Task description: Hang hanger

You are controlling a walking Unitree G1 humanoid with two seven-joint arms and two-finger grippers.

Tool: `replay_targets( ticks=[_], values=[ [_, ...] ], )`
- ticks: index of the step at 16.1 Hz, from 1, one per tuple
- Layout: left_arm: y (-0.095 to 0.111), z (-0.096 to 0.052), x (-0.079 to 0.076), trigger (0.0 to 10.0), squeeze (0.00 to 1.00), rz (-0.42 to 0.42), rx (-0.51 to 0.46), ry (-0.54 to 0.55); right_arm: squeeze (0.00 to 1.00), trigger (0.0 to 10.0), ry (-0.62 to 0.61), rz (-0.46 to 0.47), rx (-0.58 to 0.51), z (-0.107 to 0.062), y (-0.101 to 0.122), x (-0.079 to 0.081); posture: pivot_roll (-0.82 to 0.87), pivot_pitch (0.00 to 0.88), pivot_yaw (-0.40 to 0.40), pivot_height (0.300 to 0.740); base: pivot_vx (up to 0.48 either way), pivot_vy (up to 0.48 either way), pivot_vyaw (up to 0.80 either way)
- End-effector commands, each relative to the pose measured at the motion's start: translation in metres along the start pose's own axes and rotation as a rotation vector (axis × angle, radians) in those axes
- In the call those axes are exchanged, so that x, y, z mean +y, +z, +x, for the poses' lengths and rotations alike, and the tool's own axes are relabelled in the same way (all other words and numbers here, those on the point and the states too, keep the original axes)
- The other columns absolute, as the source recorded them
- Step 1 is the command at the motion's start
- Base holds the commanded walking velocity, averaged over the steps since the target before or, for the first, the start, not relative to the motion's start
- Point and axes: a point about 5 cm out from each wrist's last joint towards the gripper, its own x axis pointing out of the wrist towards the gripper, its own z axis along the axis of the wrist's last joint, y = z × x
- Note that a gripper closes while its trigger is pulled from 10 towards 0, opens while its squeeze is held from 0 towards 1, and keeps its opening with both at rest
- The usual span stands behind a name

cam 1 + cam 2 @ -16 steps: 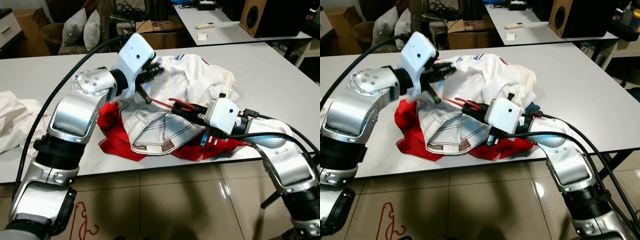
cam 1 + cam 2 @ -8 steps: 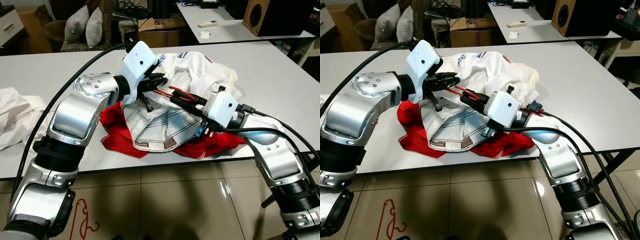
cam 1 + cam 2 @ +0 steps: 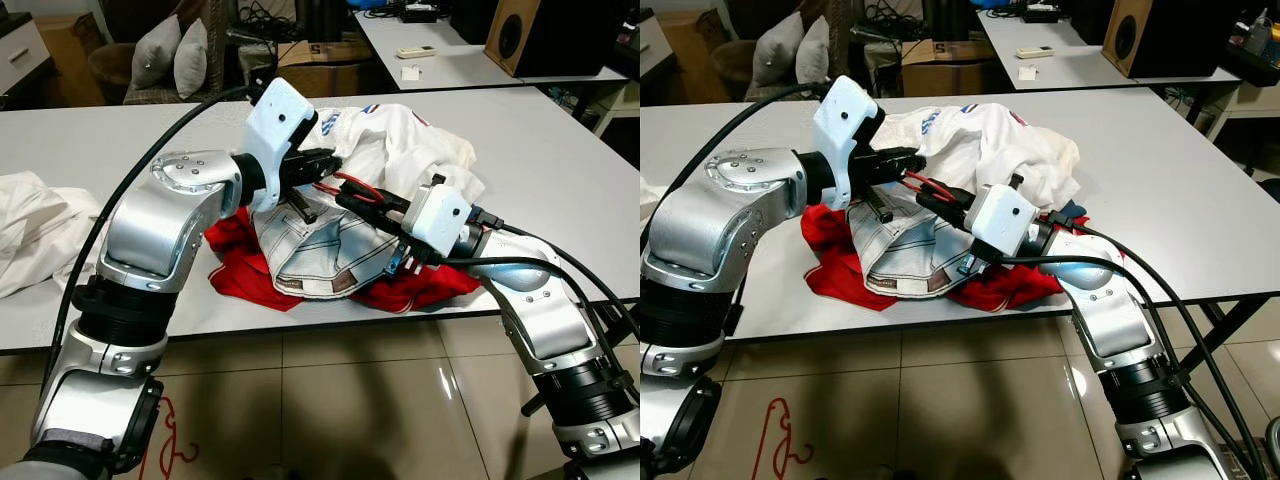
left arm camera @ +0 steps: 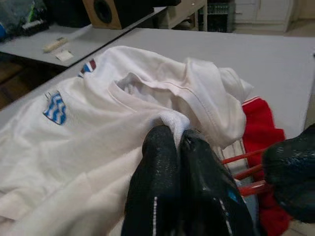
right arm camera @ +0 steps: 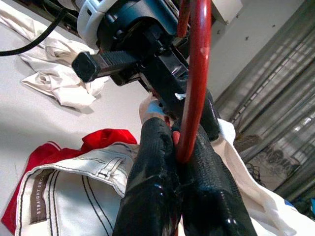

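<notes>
Red wire hanger [image 3: 352,188]: pinched in right hand [image 3: 350,202] above the clothes heap. White T-shirt [image 3: 400,150]: fold clamped in left hand [image 4: 177,140], beside the hanger. Jeans [image 3: 325,250], red garment [image 3: 235,262] beneath, on table [image 3: 560,180]. Step judged: dressing hanger; next, thread it into the collar.

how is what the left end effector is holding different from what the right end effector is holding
The left end effector pinches a fold of the white shirt, soft crumpled cloth; the right end effector clamps the red hanger, a thin rigid curved rod. The white shirt lies heaped on the table, while the red hanger is held above the clothes pile. Both end effectors are shut and meet over the same pile.
</notes>
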Motion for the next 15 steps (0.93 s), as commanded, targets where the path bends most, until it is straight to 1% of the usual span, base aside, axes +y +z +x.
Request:
replay_targets(
  ticks=[1, 3, 6, 7, 8, 9, 10, 11, 12, 13, 15],
  values=[
    [0.01, -0.003, -0.001, 10.0, 1.0, -0.008, -0.027, -0.01, 0.0, 10.0, -0.016, -0.016, -0.012, 0.0, 0.001, -0.003, -0.01, 0.0, 0.058, 0.74, 0.0, 0.0, 0.0],
    [0.013, -0.005, -0.002, 10.0, 1.0, -0.023, -0.044, -0.036, 0.0, 10.0, -0.018, -0.012, -0.01, -0.001, 0.0, -0.003, -0.01, 0.0, 0.058, 0.74, 0.0, 0.0, 0.0],
    [0.017, -0.008, 0.003, 10.0, 1.0, -0.051, -0.075, -0.031, 0.0, 10.0, -0.019, -0.008, -0.004, -0.001, -0.002, -0.002, -0.01, 0.0, 0.058, 0.74, 0.0, 0.0, 0.0],
    [0.02, -0.009, 0.005, 10.0, 0.72, -0.066, -0.098, -0.035, 0.0, 10.0, -0.019, -0.007, -0.002, -0.002, -0.002, -0.002, -0.01, 0.0, 0.059, 0.74, 0.0, 0.0, 0.0],
    [0.025, -0.012, 0.008, 10.0, 0.0, -0.103, -0.143, -0.051, 0.0, 10.0, -0.018, -0.005, 0.002, -0.003, -0.003, -0.002, -0.01, 0.0, 0.058, 0.74, 0.0, 0.0, 0.0],
    [0.03, -0.015, 0.01, 10.0, 0.0, -0.115, -0.18, -0.058, 0.0, 10.0, -0.019, -0.005, 0.004, -0.004, -0.004, -0.002, -0.01, 0.0, 0.058, 0.74, 0.0, 0.0, 0.0],
    [0.034, -0.018, 0.016, 10.0, 0.0, -0.117, -0.209, -0.043, 0.0, 10.0, -0.023, -0.002, 0.003, -0.004, -0.004, -0.003, -0.01, 0.0, 0.058, 0.74, 0.0, 0.0, 0.0],
    [0.034, -0.019, 0.02, 10.0, 0.0, -0.101, -0.214, -0.026, 0.0, 10.0, -0.027, 0.0, 0.003, -0.005, -0.004, -0.003, -0.01, 0.0, 0.057, 0.74, 0.0, 0.0, 0.0],
    [0.036, -0.026, 0.036, 10.0, 0.0, 0.154, -0.243, 0.051, 0.0, 10.0, -0.038, 0.015, 0.001, -0.007, -0.005, -0.006, -0.01, 0.0, 0.054, 0.74, 0.0, 0.0, 0.0],
    [0.034, -0.032, 0.036, 10.0, 0.0, 0.306, -0.251, -0.008, 0.0, 10.0, -0.042, 0.021, 0.003, -0.009, -0.005, -0.009, -0.01, 0.0, 0.056, 0.74, 0.0, 0.0, 0.0],
    [0.032, -0.036, 0.03, 10.0, 0.0, 0.408, -0.23, -0.133, 0.0, 10.0, -0.045, 0.021, 0.006, -0.013, -0.005, -0.014, -0.02, 0.0, 0.055, 0.74, 0.0, 0.0, 0.0]
  ],
)
